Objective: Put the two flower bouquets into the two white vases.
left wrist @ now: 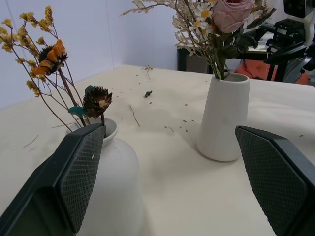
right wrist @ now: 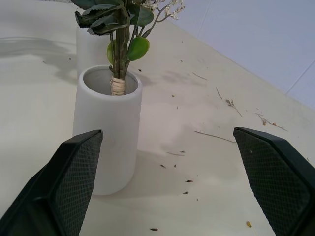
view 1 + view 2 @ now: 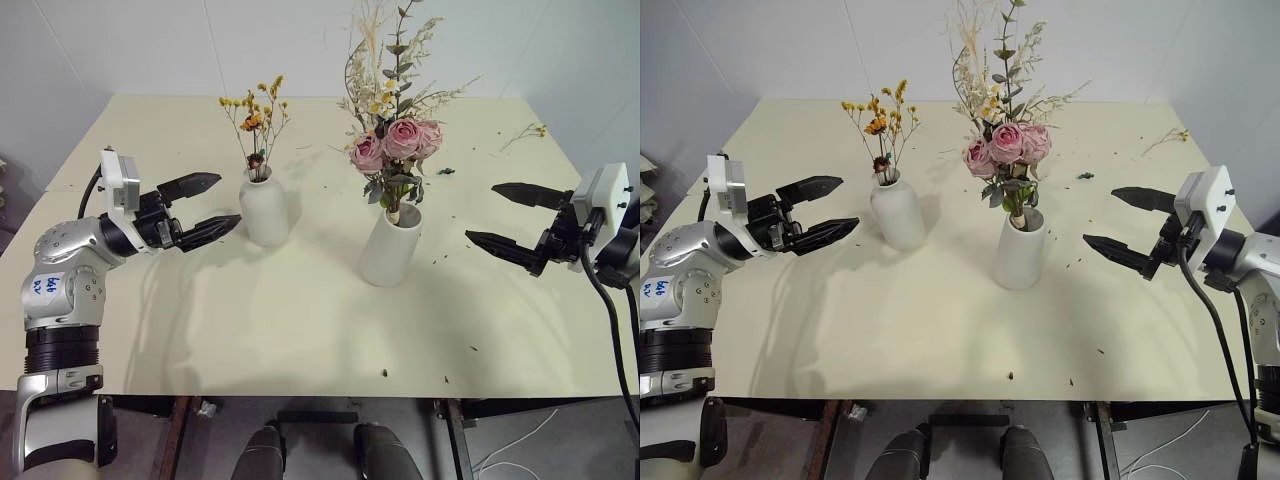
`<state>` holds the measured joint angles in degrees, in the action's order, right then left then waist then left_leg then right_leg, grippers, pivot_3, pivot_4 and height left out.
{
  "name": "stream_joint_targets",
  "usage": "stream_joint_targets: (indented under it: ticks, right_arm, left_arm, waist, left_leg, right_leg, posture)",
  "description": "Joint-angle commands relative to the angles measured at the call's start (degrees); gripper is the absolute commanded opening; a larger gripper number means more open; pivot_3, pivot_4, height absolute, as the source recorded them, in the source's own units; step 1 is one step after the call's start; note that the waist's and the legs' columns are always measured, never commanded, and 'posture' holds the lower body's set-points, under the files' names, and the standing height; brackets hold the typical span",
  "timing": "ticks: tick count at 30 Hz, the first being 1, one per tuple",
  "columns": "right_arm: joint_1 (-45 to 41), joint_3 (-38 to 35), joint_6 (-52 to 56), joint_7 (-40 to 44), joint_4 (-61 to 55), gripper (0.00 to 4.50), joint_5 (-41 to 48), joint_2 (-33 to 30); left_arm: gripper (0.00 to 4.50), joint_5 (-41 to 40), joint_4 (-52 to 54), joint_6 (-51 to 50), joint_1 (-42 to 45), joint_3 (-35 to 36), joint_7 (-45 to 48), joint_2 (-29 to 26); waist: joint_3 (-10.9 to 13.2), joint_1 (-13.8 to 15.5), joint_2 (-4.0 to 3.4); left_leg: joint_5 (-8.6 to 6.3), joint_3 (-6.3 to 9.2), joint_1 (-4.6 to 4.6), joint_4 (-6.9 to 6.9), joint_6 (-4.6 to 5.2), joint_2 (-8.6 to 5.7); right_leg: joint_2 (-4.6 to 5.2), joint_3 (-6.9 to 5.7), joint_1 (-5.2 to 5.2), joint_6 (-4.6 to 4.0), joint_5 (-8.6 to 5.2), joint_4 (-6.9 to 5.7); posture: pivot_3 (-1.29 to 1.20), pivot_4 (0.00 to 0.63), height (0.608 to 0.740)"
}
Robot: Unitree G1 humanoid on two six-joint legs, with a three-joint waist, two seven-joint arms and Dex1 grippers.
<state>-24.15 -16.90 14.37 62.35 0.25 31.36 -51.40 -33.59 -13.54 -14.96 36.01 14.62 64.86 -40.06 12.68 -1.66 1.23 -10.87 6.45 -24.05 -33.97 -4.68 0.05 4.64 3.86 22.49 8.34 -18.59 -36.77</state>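
Bouquets stand in both vases: the small dried bouquet rises from the squat vase at centre left, and the large rose bouquet fills the taller vase just right of centre. Both vases sit upright, apart, on the cream tabletop. The left gripper, released and empty, hovers beside the squat vase; the right gripper, likewise spread, holds nothing at right. Twig scraps lie at upper right.

We see both arms raised and reaching inward from either side. The left pincer and the right pincer gape wide, holding nothing.
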Motion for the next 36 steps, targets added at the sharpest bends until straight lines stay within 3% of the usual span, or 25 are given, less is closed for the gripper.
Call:
stream_joint_targets:
  ticks: [1, 36]
  right_arm:
    - [-0.15, -1.19, -1.10, -0.27, -0.98, 4.48, -0.05, 0.23]
    - [0.78, -1.90, -1.52, -0.88, -1.15, 4.48, 0.27, 0.27]
  left_arm:
    - [4.50, -0.83, 2.27, 0.17, 0.10, 1.57, -0.28, -0.59]
    - [4.50, -0.60, 1.80, 0.35, 0.59, 1.02, -0.03, 0.61]
  waist:
    - [0.00, 0.00, 0.00]
    - [0.00, 0.00, 0.00]
  left_leg:
    - [0.00, 0.00, 0.00, 0.00, 0.00, 0.00]
    - [0.00, 0.00, 0.00, 0.00, 0.00, 0.00]
  right_leg:
    - [0.00, 0.00, 0.00, 0.00, 0.00, 0.00]
    - [0.00, 0.00, 0.00, 0.00, 0.00, 0.00]
  posture:
    - [0.00, 0.150, 0.740]
    - [0.00, 0.150, 0.740]
